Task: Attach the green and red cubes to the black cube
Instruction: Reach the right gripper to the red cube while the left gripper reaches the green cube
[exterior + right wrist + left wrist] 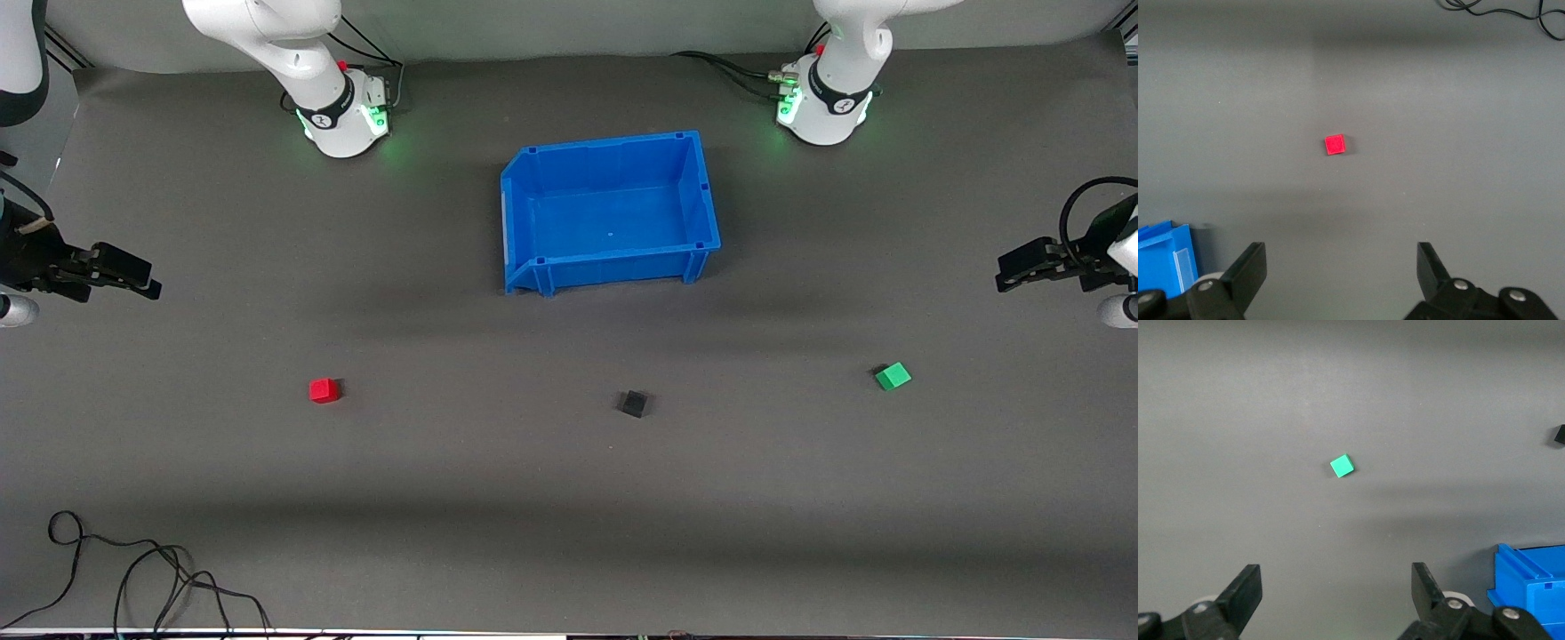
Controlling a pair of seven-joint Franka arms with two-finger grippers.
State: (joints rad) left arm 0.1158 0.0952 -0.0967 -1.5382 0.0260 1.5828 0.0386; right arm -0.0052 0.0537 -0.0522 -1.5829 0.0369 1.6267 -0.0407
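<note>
Now, with both the left gripper (1331, 600) and right gripper (1341, 280) wide open and empty, centre each squarely over the green cube (893, 376) and red cube (324, 390) before descending; the black cube (632, 404) waits between them.

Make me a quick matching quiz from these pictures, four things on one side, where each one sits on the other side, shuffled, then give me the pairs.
Things:
1. red cube
2. green cube
3. black cube
4. blue bin

Places:
A. between the two coloured cubes
B. toward the left arm's end of the table
C. farthest of the four from the front camera, between the arm bases
D. toward the right arm's end of the table

Pairs: 1-D, 2-B, 3-A, 4-C
</note>
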